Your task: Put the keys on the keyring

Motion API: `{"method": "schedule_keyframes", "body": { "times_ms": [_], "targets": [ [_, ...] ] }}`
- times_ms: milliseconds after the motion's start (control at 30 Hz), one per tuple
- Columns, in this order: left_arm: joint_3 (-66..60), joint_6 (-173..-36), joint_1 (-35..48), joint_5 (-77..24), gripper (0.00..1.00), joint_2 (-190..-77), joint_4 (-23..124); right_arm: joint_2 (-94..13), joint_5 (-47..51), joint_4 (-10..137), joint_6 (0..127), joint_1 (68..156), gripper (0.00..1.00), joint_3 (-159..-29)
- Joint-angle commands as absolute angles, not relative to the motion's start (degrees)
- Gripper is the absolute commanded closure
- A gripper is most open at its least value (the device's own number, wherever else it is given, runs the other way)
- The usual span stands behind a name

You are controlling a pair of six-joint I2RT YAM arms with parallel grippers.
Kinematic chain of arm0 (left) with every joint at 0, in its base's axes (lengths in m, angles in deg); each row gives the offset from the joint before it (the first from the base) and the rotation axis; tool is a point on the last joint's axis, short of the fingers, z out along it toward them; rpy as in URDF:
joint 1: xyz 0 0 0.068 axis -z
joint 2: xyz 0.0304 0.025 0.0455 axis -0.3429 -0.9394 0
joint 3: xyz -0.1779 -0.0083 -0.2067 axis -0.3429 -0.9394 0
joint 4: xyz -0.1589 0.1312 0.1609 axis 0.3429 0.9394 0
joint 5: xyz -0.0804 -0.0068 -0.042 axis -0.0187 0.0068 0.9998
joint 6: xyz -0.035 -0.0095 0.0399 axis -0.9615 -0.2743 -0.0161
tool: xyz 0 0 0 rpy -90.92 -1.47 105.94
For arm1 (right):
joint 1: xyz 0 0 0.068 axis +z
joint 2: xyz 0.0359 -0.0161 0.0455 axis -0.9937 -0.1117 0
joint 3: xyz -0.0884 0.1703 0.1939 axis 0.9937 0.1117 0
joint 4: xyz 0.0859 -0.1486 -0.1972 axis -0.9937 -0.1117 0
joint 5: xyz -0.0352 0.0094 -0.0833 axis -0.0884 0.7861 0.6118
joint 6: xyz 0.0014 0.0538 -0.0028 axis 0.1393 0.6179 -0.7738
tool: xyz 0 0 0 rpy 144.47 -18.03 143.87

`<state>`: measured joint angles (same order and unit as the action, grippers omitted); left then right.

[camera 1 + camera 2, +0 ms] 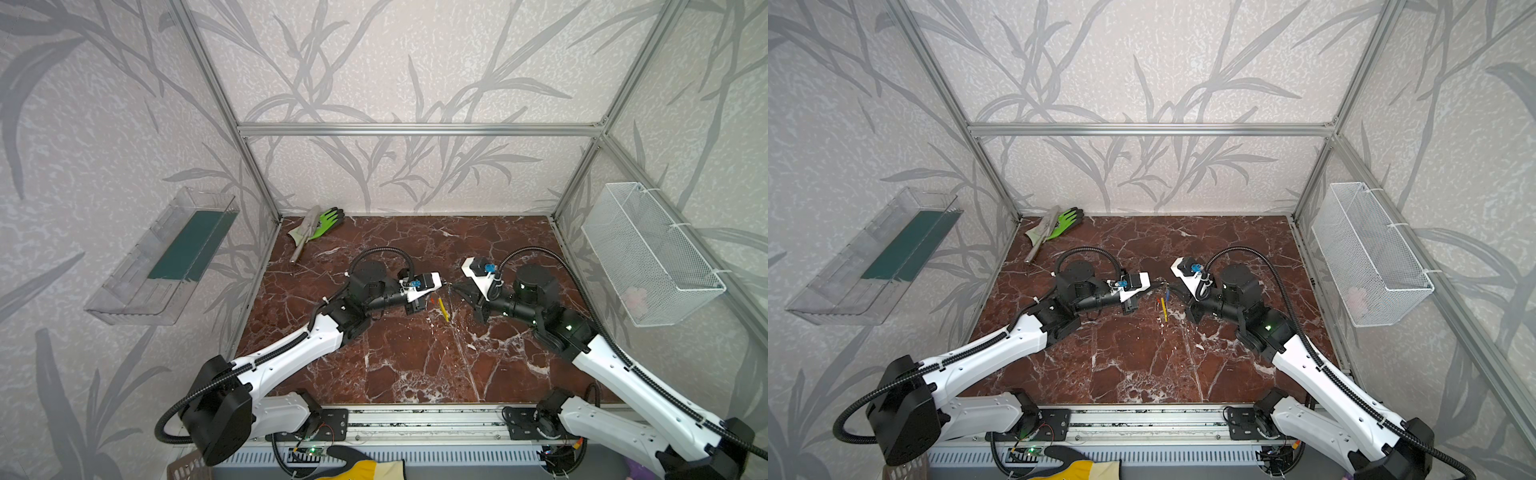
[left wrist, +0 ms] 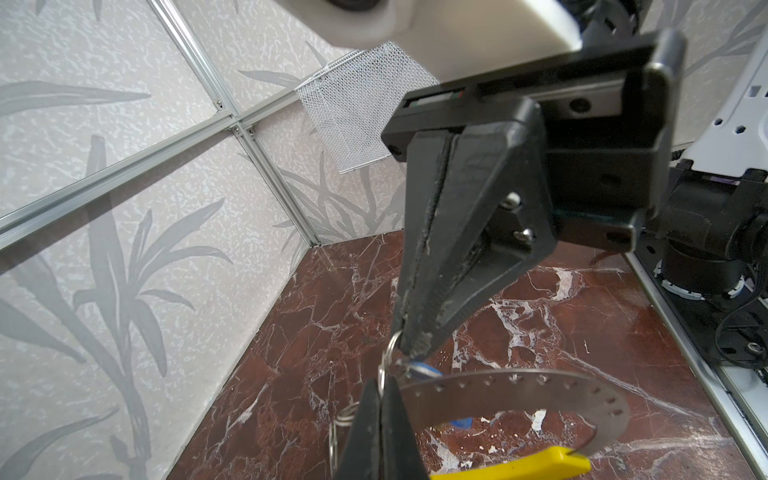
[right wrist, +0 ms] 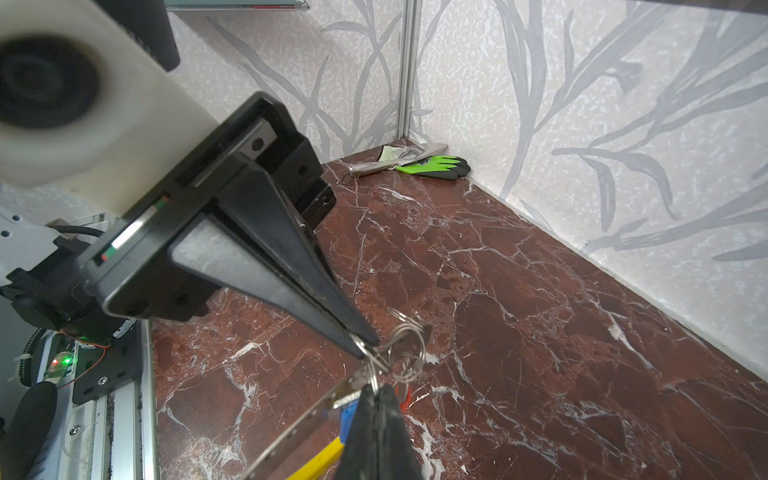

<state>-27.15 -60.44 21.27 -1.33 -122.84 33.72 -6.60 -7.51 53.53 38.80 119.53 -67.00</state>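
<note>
Aloft — keyring (image 2: 519, 390) at left gripper (image 2: 380, 399)

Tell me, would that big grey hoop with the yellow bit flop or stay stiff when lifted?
The keyring probably stays stiff: its flat metal band holds a smooth curve. It looks thin, so likely light and slightly springy. The wire rings at its end would probably dangle and swing.

Floor (image 1: 395, 365) open in front; glove (image 1: 328, 220) fills far-left corner.
</note>
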Motion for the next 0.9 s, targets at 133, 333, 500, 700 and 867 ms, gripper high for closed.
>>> {"method": "schedule_keyframes", "body": {
  "times_ms": [133, 333, 500, 700, 867],
  "targets": [
    [-25.0, -59.6, 21.8, 1.2, 1.0, -121.8, 32.9, -7.0, -3.7, 56.4, 42.2, 119.5, 1.0, -66.5],
    [-25.2, -60.0, 21.9, 2.3, 1.0, -120.9, 33.1, -7.2, -4.3, 56.5, 44.2, 118.7, 1.0, -66.6],
    [-25.3, -62.0, 21.7, 3.8, 1.0, -120.5, 31.9, -7.1, -7.0, 56.9, 45.9, 117.2, 1.0, -65.7],
    [-25.1, -61.6, 21.5, 5.2, 1.0, -120.1, 33.2, -5.9, -8.8, 57.7, 47.8, 115.6, 1.0, -65.2],
    [-25.0, -62.8, 21.5, 5.8, 1.0, -120.1, 32.0, -6.5, -11.6, 56.9, 48.6, 115.0, 1.0, -65.3]
  ]
}}
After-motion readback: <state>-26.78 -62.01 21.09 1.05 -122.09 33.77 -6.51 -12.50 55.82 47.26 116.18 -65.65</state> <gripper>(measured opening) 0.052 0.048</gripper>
